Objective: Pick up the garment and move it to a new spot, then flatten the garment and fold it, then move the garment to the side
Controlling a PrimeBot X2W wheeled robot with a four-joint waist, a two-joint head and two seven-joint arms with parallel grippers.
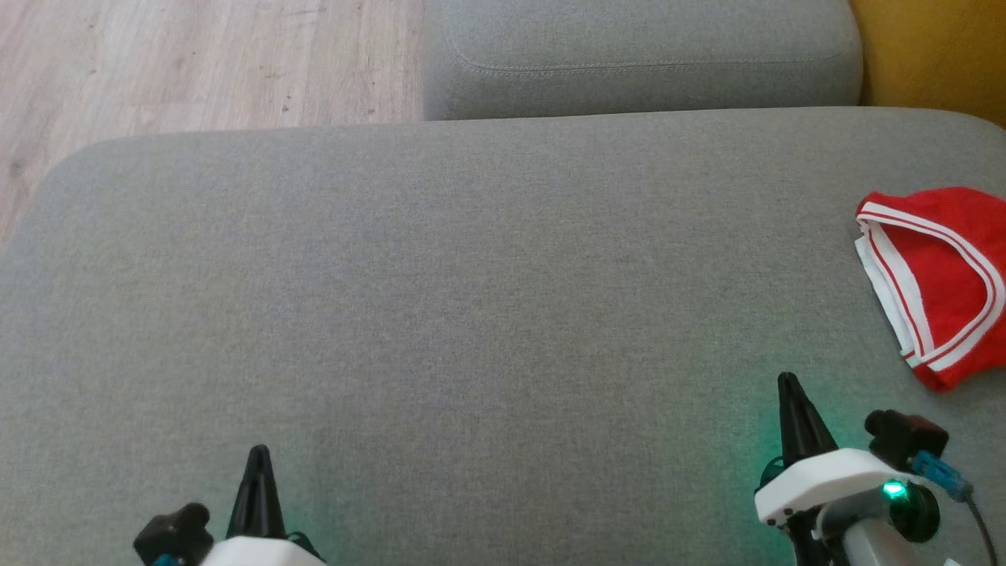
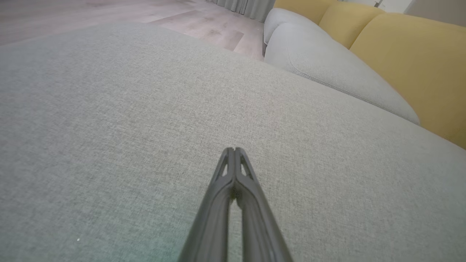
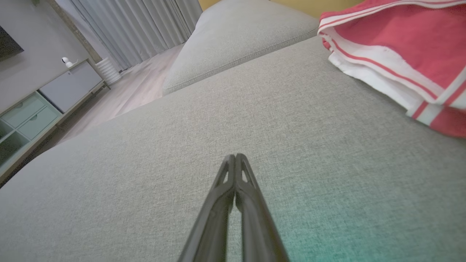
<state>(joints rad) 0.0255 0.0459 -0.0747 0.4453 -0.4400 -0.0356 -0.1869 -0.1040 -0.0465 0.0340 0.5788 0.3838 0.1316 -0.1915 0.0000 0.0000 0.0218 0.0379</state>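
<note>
The head view looks down on a wide grey sofa seat (image 1: 471, 314) with wooden floor (image 1: 196, 55) beyond it. The right wrist view adds curtains (image 3: 138, 29) and a low cabinet (image 3: 43, 105) across the room. The left wrist view adds yellow back cushions (image 2: 411, 62). The red garment (image 1: 939, 275) with white trim lies bunched at the seat's right edge. It is ahead and to the right of the right gripper (image 1: 788, 383), near it but not touching, and well apart from the left gripper (image 1: 258, 452). Both pairs of fingers are pressed together on nothing, low over bare fabric.
</note>
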